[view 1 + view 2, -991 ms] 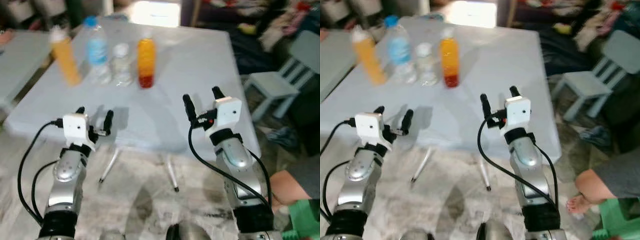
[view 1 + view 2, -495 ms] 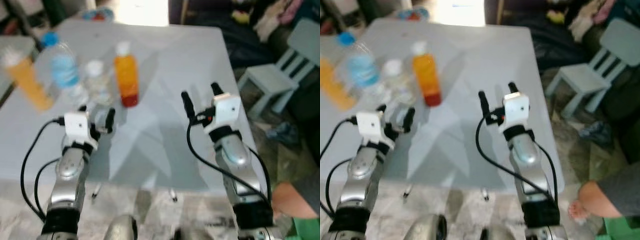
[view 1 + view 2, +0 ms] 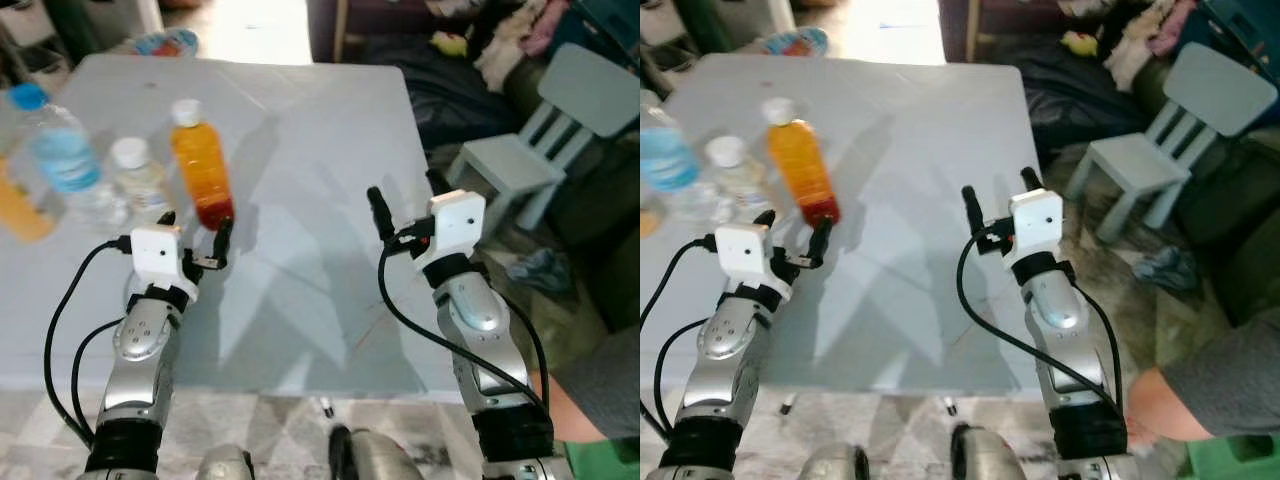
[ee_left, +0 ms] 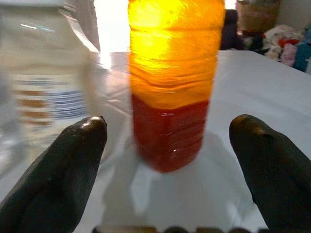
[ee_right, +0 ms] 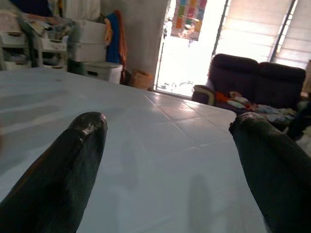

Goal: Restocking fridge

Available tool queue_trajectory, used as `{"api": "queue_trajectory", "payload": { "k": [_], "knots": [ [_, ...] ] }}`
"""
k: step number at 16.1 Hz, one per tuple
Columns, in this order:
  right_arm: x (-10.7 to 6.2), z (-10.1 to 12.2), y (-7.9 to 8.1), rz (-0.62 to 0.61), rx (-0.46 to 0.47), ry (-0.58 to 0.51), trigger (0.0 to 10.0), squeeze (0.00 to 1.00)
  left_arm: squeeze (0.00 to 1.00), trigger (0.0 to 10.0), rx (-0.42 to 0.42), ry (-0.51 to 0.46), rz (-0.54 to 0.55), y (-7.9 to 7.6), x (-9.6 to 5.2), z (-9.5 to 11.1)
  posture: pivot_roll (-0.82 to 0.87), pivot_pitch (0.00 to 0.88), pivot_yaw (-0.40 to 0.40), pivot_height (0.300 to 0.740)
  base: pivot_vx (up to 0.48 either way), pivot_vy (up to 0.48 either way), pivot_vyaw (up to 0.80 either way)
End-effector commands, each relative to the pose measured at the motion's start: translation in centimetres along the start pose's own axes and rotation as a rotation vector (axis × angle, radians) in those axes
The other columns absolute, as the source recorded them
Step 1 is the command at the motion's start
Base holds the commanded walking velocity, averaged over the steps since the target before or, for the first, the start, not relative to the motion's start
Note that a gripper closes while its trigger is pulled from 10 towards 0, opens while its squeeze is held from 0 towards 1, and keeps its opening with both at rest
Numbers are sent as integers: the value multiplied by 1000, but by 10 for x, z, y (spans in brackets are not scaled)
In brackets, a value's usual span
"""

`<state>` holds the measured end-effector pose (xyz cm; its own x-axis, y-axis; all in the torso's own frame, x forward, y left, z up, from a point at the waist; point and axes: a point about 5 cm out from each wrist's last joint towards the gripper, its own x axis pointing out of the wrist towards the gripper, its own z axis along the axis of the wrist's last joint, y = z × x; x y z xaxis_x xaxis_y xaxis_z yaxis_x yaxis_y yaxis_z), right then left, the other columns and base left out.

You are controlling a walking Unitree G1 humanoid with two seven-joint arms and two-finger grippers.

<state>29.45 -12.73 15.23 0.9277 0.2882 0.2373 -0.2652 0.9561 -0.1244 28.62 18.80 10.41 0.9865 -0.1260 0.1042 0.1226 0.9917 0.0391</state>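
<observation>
Several bottles stand on the pale grey table (image 3: 320, 120) at its left side. They are an orange-and-red juice bottle (image 3: 200, 165), a small clear bottle (image 3: 135, 180), a blue-capped water bottle (image 3: 58, 150) and an orange bottle (image 3: 15, 212) at the picture's edge. My left gripper (image 3: 195, 222) is open just short of the juice bottle (image 4: 170, 87), which stands between and beyond the two fingers (image 4: 68, 165). The clear bottle (image 4: 48, 73) is beside it. My right gripper (image 3: 403, 190) is open over bare tabletop (image 5: 165, 145), holding nothing.
A light blue child's chair (image 3: 545, 140) stands right of the table. A person's leg (image 3: 600, 390) is at the lower right. A coloured plate (image 3: 165, 42) lies at the table's far edge. Clothes and clutter (image 3: 500, 40) lie beyond, with a dark sofa (image 5: 252, 73) behind.
The camera has come forward over the table, so the bottles sit lower and further left. My left gripper has closed in on the juice bottle. Both grippers stay open.
</observation>
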Motion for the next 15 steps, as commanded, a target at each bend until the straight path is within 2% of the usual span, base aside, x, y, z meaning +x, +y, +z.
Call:
{"api": "queue_trajectory", "payload": {
  "k": [1, 4, 7, 9, 10, 12, 15],
  "knots": [
    [0, 1, -1, 0, -2, -6, 10000, 0, 0, 10000, 9, 9, 8, 2, -3, -2, -13, 82, -22, 740, 0, 0, 0],
    [2, 5, 0, 38, 14, -25, 10000, 0, 0, 10000, 27, 12, 23, 5, -3, -2, -10, 87, -19, 740, 0, 0, 0],
    [24, 24, -13, 92, -14, -81, 10000, 0, 0, 10000, 83, 21, 72, 17, -5, 0, -7, 113, -11, 740, 0, 0, 0],
    [37, 30, -19, 118, -37, -91, 10000, 0, 0, 10000, 107, 47, 111, 28, -12, -5, 5, 120, -15, 740, 0, 0, 0],
    [41, 35, -18, 137, -42, -116, 10000, 0, 0, 10000, 119, 56, 125, 33, -16, -7, 17, 121, -17, 740, 0, 0, 0],
    [50, 41, -8, 195, -34, -150, 10000, 0, 0, 10000, 141, 59, 155, 37, -22, -7, 36, 125, -19, 740, 0, 0, 781],
    [49, 40, 0, 228, -13, -156, 10000, 0, 0, 10000, 168, 61, 191, 43, -25, -5, 46, 132, -17, 740, 0, 0, 779]
  ]
}}
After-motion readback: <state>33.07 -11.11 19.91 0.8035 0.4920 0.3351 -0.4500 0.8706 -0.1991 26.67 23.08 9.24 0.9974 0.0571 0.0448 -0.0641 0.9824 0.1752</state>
